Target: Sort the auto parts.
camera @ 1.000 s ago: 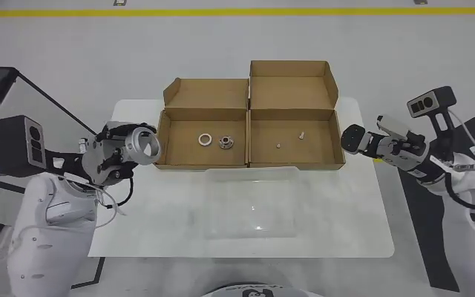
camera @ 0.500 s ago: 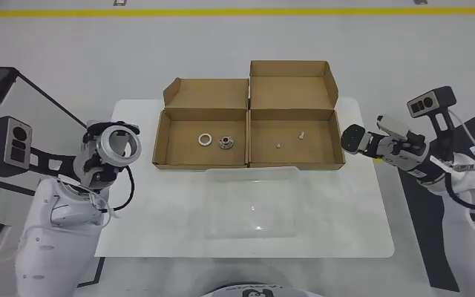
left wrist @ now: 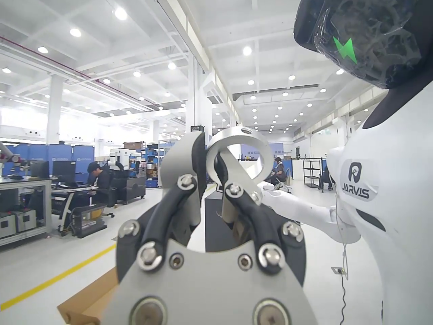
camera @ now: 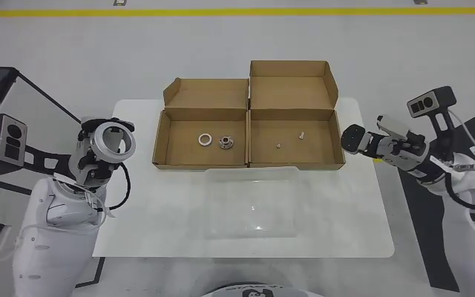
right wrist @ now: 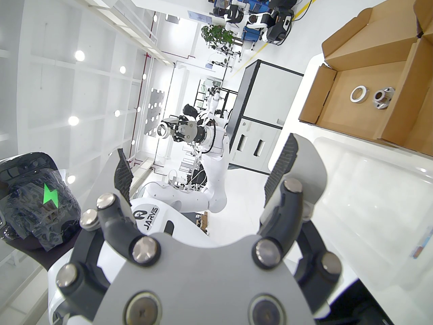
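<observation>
While left gripper clamps wall of large silver metal ring (one finger in bore, one outside), ring hangs approx over left edge of white table, well apart from left brown cardboard box, which lies to robot's right of it. Bore faces up. Left arm nearer. Right gripper spread, empty, beside right cardboard box. Top view gives ring-to-box offset; left wrist view gives grip detail.

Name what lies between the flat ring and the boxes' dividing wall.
A flanged hub lies between the flat ring and the dividing wall, shown in the top view.
</observation>
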Robot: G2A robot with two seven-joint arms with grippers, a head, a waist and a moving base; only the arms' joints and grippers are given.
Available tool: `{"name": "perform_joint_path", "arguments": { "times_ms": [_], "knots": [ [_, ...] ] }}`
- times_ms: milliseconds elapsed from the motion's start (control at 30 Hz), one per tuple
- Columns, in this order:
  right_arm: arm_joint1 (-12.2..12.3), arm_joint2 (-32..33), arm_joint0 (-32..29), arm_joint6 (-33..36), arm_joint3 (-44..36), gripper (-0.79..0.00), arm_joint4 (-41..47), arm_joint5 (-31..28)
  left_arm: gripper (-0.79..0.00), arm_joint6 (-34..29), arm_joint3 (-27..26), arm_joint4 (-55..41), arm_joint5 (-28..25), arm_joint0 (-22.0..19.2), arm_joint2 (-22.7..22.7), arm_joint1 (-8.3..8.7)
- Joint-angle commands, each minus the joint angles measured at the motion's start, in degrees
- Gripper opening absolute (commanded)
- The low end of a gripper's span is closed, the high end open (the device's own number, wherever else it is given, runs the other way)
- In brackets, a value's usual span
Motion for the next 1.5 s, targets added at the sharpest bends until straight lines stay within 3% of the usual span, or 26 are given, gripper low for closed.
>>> {"name": "perform_joint_path", "arguments": {
  "times_ms": [0,467,700,1033,1200,1467],
  "knots": [
    [0.0,0.0,0.0,0.0,0.0,0.000,0.0,0.0,-0.785,0.0,0.0,0.0,0.0,0.0,0.0,0.00],
    [0.0,0.0,0.0,0.0,0.0,0.000,0.0,0.0,-0.785,0.0,0.0,0.0,0.0,0.0,0.0,0.00],
    [0.0,0.0,0.0,0.0,0.0,0.000,0.0,0.0,-0.785,0.1,-1.2,-3.7,4.4,-2.1,1.3,-0.50],
    [0.0,0.0,0.0,0.0,0.0,0.000,0.0,0.0,-0.785,-0.3,-0.7,-4.3,6.9,-3.5,1.5,-1.24],
    [0.0,0.0,0.0,0.0,0.0,0.000,0.0,0.0,-0.785,-4.8,-0.9,-0.2,8.3,-3.9,0.1,-1.23],
    [0.0,0.0,0.0,0.0,0.0,0.000,0.0,0.0,-0.785,-20.6,-1.6,10.9,6.7,-6.4,-1.4,-0.26]
  ]
}}
